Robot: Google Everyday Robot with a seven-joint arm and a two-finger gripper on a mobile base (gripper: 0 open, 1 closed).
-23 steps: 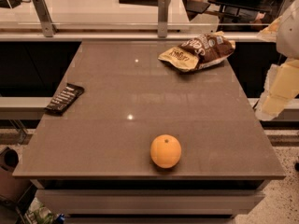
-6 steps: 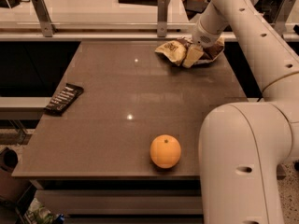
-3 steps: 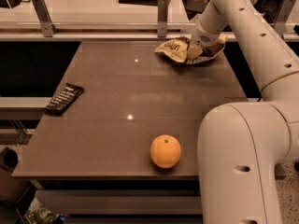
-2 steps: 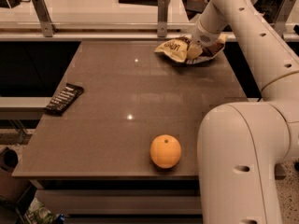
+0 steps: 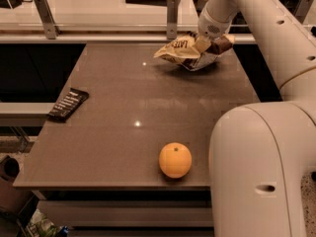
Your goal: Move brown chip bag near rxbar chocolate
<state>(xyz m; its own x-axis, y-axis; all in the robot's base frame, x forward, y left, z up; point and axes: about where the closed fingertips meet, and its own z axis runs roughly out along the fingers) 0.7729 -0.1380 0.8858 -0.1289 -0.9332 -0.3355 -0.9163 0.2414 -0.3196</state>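
- My gripper (image 5: 203, 44) is at the far right corner of the desk (image 5: 118, 83), reaching down from the arm (image 5: 266, 28) and clamped on the brown chip bag (image 5: 178, 51) near the bag's middle-right.
- The bag sits just inside the far edge. There is a shadow under its left end, so I judge that end to be off the surface — I can't tell whether the right end touches.
- Handling, as I read it: crumpled foil, light and soft, likely slick. It will fold rather than hold its shape, so a pinch on a thick crease near the middle should carry it better than one on a loose corner.
- Its long axis runs roughly along the far edge. The pale yellow lettered end points toward the left edge and the dark brown end toward the right.
- The rxbar chocolate (image 5: 68, 104) lies flat at the left edge, about halfway along it and well apart from the bag, with its long axis angled toward the far right.
- An orange (image 5: 175, 160) rests near the near edge — right of centre and, I judge, clear of a straight carry.
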